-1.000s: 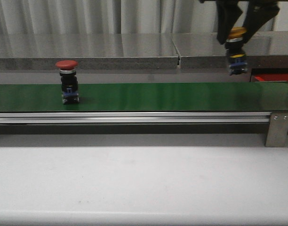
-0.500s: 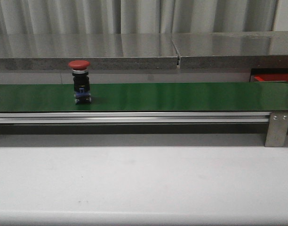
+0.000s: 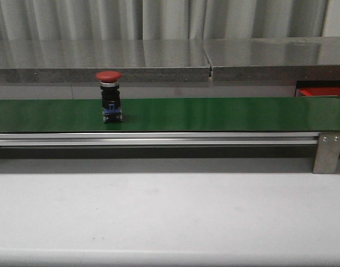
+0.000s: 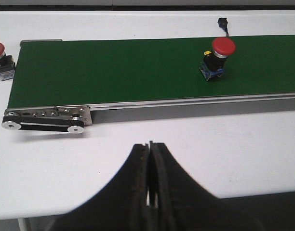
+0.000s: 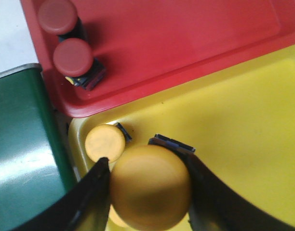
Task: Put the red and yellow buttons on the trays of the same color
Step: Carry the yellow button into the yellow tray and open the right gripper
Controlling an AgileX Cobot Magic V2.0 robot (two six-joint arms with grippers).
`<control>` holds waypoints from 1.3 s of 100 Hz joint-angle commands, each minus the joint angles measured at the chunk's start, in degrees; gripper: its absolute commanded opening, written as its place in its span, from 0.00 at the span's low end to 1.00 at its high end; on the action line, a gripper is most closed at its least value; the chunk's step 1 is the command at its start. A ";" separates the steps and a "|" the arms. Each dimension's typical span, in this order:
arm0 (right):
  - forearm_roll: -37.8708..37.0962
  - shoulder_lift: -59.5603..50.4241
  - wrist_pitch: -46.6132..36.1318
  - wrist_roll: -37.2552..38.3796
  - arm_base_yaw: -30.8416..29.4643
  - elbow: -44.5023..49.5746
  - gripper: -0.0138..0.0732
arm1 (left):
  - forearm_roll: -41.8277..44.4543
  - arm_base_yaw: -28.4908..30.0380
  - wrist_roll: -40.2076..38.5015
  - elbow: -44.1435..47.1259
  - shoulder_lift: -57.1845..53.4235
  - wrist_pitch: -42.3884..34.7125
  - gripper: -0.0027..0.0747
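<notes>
A red button (image 3: 109,97) stands upright on the green belt, left of centre; the left wrist view shows the same button (image 4: 216,59). My left gripper (image 4: 149,144) is shut and empty over the white table, short of the belt. My right gripper (image 5: 146,163) is shut on a yellow button (image 5: 151,187), held above the yellow tray (image 5: 244,134). Another yellow button (image 5: 105,142) lies in that tray. The red tray (image 5: 186,43) holds two red buttons (image 5: 57,16) (image 5: 73,57). Neither gripper shows in the front view, where the red tray (image 3: 314,92) is a sliver.
The green belt (image 3: 214,114) runs across the table with a metal bracket (image 3: 328,150) at its right end. A red button (image 4: 0,57) sits on the table off the belt's roller end (image 4: 41,120). A small black connector (image 4: 223,22) lies beyond the belt.
The red button has ridden right along the belt. My right gripper, holding the yellow button at the front view's top right a second ago, has left that view.
</notes>
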 commanded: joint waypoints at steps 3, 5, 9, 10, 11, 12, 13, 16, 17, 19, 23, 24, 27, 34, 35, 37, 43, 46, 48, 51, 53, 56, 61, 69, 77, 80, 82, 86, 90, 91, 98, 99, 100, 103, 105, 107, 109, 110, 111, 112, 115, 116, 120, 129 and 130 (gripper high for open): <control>2.17 -2.86 -6.41 -0.21 -2.42 1.51 0.37 | -0.84 -0.31 -0.08 -1.24 0.09 -3.36 0.01; 2.54 -2.86 -7.13 -0.21 -2.80 1.94 0.37 | -0.84 -0.31 -0.08 -1.24 0.09 -3.36 0.01; 3.58 -2.86 -8.64 -0.21 -3.57 3.34 0.37 | -0.84 -0.31 -0.08 -1.24 0.09 -3.36 0.01; 3.86 -2.86 -9.19 -0.21 -3.80 3.82 0.37 | -0.84 -0.31 -0.08 -1.24 0.09 -3.36 0.01; 4.00 -2.86 -9.42 -0.21 -3.91 4.04 0.37 | -0.84 -0.31 -0.08 -1.24 0.09 -3.36 0.01; 4.14 -2.86 -9.69 -0.21 -4.02 4.27 0.37 | -0.84 -0.31 -0.08 -1.24 0.09 -3.36 0.01; 4.25 -2.86 -9.97 -0.21 -4.23 4.75 0.37 | -0.84 -0.31 -0.08 -1.24 0.09 -3.36 0.01; 4.66 -2.86 -11.24 -0.26 -4.61 5.70 0.37 | -0.84 -0.31 -0.08 -1.24 0.09 -3.36 0.01; 4.76 -2.86 -11.52 -0.26 -4.70 6.15 0.37 | -0.84 -0.31 -0.08 -1.24 0.09 -3.36 0.01; 4.89 -2.86 -12.25 -0.34 -4.90 6.60 0.37 | -0.84 -0.31 -0.08 -1.24 0.09 -3.36 0.01; 5.11 -2.86 -13.62 -0.41 -5.34 7.84 0.37 | -0.84 -0.31 -0.08 -1.24 0.09 -3.36 0.01; 5.16 -2.86 -13.81 -0.41 -5.35 8.21 0.37 | -0.84 -0.31 -0.08 -1.24 0.09 -3.36 0.01; 5.29 -2.86 -14.54 -0.41 -5.59 8.85 0.37 | -0.84 -0.31 -0.08 -1.24 0.09 -3.36 0.01; 6.05 -2.46 -15.93 -0.49 -5.91 9.71 0.37 | -0.84 -0.31 -0.08 -1.24 0.09 -3.36 0.01; 6.11 -2.31 -16.04 -0.49 -5.91 9.70 0.37 | -0.84 -0.31 -0.08 -1.24 0.09 -3.36 0.01; 6.22 -2.10 -16.27 -0.49 -5.91 9.70 0.37 | -0.84 -0.31 -0.08 -1.24 0.09 -3.36 0.01; 6.62 -1.41 -17.08 -0.49 -5.91 9.70 0.37 | -0.84 -0.31 -0.08 -1.24 0.09 -3.36 0.01; 7.01 -0.97 -17.60 -0.49 -5.91 9.70 0.37 | -0.84 -0.31 -0.08 -1.24 0.09 -3.36 0.01; 7.10 -0.76 -17.79 -0.49 -5.91 9.70 0.37 | -0.84 -0.31 -0.08 -1.24 0.09 -3.36 0.01; 7.37 -0.14 -18.35 -0.49 -5.91 9.70 0.37 | -0.84 -0.31 -0.08 -1.24 0.09 -3.36 0.01; 7.46 0.09 -18.77 -0.49 -5.91 9.70 0.37 | -0.84 -0.31 -0.08 -1.24 0.09 -3.36 0.01; 7.72 0.60 -19.25 -0.49 -5.91 9.70 0.37 | -0.84 -0.31 -0.08 -1.24 0.09 -3.36 0.01; 8.28 1.16 -20.07 -0.49 -5.91 9.70 0.37 | -0.84 -0.31 -0.08 -1.24 0.09 -3.36 0.01; 8.63 2.00 -21.37 -0.49 -5.91 9.70 0.37 | -0.84 -0.31 -0.08 -1.24 0.09 -3.36 0.01; 8.95 2.93 -23.44 -0.49 -5.91 9.70 0.37 | -0.84 -0.31 -0.08 -1.24 0.09 -3.46 0.01; 9.24 3.24 -23.88 -0.49 -6.04 9.70 0.37 | -0.84 -0.31 -0.08 -1.24 0.09 -3.46 0.01; 9.48 3.45 -24.04 -0.49 -6.11 9.70 0.37 | -0.84 -0.31 -0.08 -1.24 0.09 -3.46 0.01; 10.34 4.14 -24.32 -0.49 -6.38 9.70 0.37 | -0.84 -0.31 -0.08 -1.24 0.09 -3.46 0.01; 10.93 4.84 -24.56 -0.49 -6.46 9.70 0.37 | -0.84 -0.31 -0.08 -1.24 0.09 -3.46 0.01; 11.06 4.98 -24.57 -0.49 -6.46 9.70 0.37 | -0.84 -0.31 -0.08 -1.24 0.09 -3.46 0.01; 11.47 5.93 -25.39 -0.49 -6.46 9.70 0.37 | -0.84 -0.31 -0.08 -1.24 0.09 -3.46 0.01; 11.47 6.02 -25.51 -0.49 -6.46 9.70 0.37 | -0.84 -0.31 -0.08 -1.24 0.09 -3.46 0.01; 11.47 6.19 -25.62 -0.49 -6.46 9.70 0.37 | -0.84 -0.31 -0.08 -1.24 0.09 -3.46 0.01; 11.47 6.56 -26.03 -0.49 -6.46 9.70 0.37 | -0.84 -0.31 -0.08 -1.24 0.09 -3.46 0.01; 11.52 6.77 -26.35 -0.49 -6.46 9.70 0.37 | -0.84 -0.31 -0.08 -1.24 0.09 -3.46 0.01; 11.51 6.97 -26.70 -0.49 -6.46 9.70 0.37 | -0.84 -0.31 -0.08 -1.24 0.09 -3.46 0.01; 11.58 7.16 -26.92 -0.49 -6.46 9.70 0.37 | -0.84 -0.31 -0.08 -1.24 0.09 -3.46 0.01; 11.58 7.24 -27.10 -0.49 -6.46 9.70 0.37 | -0.84 -0.31 -0.08 -1.24 0.09 -3.46 0.01; 11.58 7.31 -27.21 -0.49 -6.46 9.70 0.37 | -0.84 -0.31 -0.08 -1.24 0.09 -3.46 0.01; 11.65 7.43 -27.40 -0.49 -6.46 9.70 0.37 | -0.84 -0.31 -0.08 -1.24 0.09 -3.46 0.01; 11.79 7.66 -27.68 -0.49 -6.46 9.70 0.37 | -0.84 -0.31 -0.08 -1.24 0.09 -3.46 0.01; 11.80 7.72 -27.81 -0.49 -6.46 9.70 0.37 | -0.84 -0.31 -0.08 -1.24 0.09 -3.46 0.01; 12.08 8.05 -28.18 -0.49 -6.46 9.70 0.37 | -0.84 -0.31 -0.08 -1.24 0.09 -3.46 0.01; 12.48 8.80 -28.48 -0.49 -6.52 9.70 0.37 | -0.84 -0.31 -0.08 -1.24 0.09 -3.46 0.01; 12.53 8.96 -28.48 -0.49 -6.52 9.70 0.37 | -0.84 -0.31 -0.08 -1.24 0.09 -3.46 0.01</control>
